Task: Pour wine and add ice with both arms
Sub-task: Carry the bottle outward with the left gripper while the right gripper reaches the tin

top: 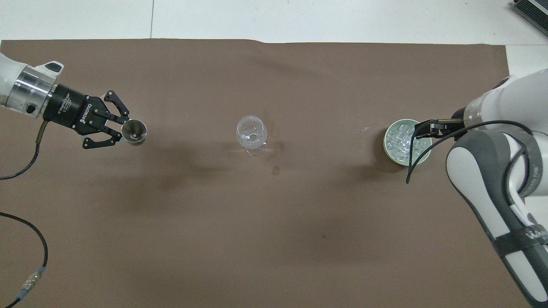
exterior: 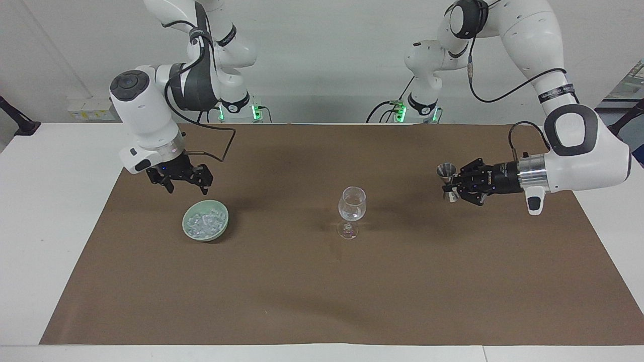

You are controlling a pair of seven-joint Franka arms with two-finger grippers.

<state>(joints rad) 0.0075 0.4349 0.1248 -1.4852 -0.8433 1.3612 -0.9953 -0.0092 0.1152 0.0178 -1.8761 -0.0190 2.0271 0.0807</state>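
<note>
A small steel double-cone jigger [exterior: 446, 179] is held upright in the closed left tool [exterior: 455, 185], over the brown mat toward the left arm's end of the table [exterior: 60, 166], probably so nothing drips. The clear stemmed glass [exterior: 351, 211] stands mid-mat. The right tool [exterior: 183, 187], fingers wide, is still well above the pale green bowl [exterior: 223, 223] of whitish ice cubes [exterior: 202, 221], evidently placed for a pick.

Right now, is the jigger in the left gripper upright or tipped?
Upright. The jigger stands vertical in the left gripper, its open mouth facing straight up in the overhead view, over the brown mat.
</note>
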